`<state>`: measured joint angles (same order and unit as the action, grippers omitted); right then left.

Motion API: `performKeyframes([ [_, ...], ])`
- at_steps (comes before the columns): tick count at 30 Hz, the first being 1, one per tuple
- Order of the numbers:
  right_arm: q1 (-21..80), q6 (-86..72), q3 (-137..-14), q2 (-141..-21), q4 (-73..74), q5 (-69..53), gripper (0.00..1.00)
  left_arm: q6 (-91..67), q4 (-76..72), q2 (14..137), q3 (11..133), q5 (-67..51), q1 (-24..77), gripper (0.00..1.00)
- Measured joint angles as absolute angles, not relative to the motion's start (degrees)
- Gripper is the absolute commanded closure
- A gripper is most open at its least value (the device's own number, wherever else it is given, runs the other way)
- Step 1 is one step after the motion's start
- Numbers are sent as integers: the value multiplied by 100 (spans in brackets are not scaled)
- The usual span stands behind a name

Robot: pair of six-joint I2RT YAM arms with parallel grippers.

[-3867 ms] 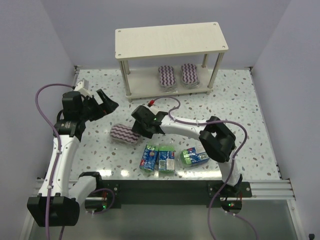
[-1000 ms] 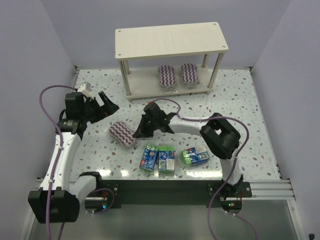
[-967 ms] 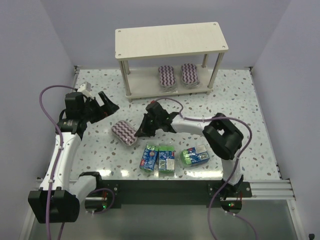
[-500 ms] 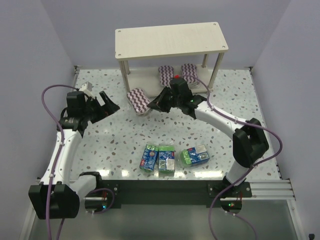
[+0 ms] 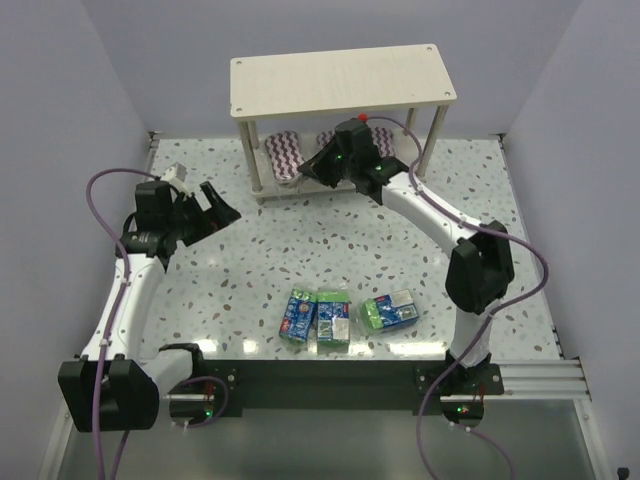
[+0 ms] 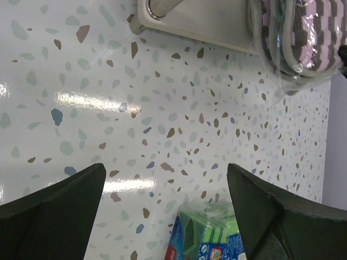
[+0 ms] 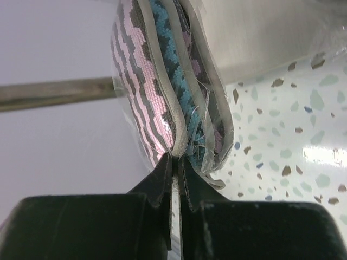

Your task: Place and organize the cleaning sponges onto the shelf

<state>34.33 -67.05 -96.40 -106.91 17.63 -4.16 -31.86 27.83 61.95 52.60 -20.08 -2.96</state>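
Note:
The shelf (image 5: 340, 82) stands at the back of the table. My right gripper (image 5: 312, 167) reaches under its top board, shut on the rim of a striped oval sponge (image 5: 283, 154) held roughly flat over the left end of the lower board (image 6: 206, 27). In the right wrist view the jaws pinch the seam of that sponge (image 7: 157, 81) at my right gripper (image 7: 176, 162). Two more striped sponges (image 5: 327, 140) lie on the lower board, partly hidden by the arm. Three green-and-blue packs (image 5: 333, 318) lie near the front edge. My left gripper (image 5: 215, 208) hovers open at the left, empty.
In the left wrist view, my open left gripper (image 6: 168, 216) frames the speckled table, with one green pack (image 6: 211, 238) below, a shelf leg (image 6: 162, 5) above and the held sponge (image 6: 303, 38) at top right. Purple walls enclose the table.
My right arm has carried the striped sponge from in front of the shelf's left leg back under the top board, over the lower board's left end. The left arm has barely moved.

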Motion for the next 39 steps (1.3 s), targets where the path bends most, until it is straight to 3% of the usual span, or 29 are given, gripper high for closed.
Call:
performKeyframes([
  [12,3444,-6897,-10401,-12204,1516,486,100,-3190,2749,6294,5260,-2060,-298,0],
  [26,3444,-6899,-11574,-13288,1297,532,100,-3216,2698,6475,5293,-2058,-298,0],
  [27,3441,-6901,-11590,-13314,1302,532,98,-3225,2694,6482,5293,-2060,-298,0],
  [31,3433,-6923,-11592,-13325,1291,517,64,-3245,2646,6488,5293,-2067,-298,0],
  [33,3433,-6906,-11548,-13319,1247,506,52,-3251,2613,6488,5293,-2084,-298,0],
  [39,3433,-6711,-10794,-12842,1160,397,40,-3304,2512,6488,5293,-2169,-298,0],
])
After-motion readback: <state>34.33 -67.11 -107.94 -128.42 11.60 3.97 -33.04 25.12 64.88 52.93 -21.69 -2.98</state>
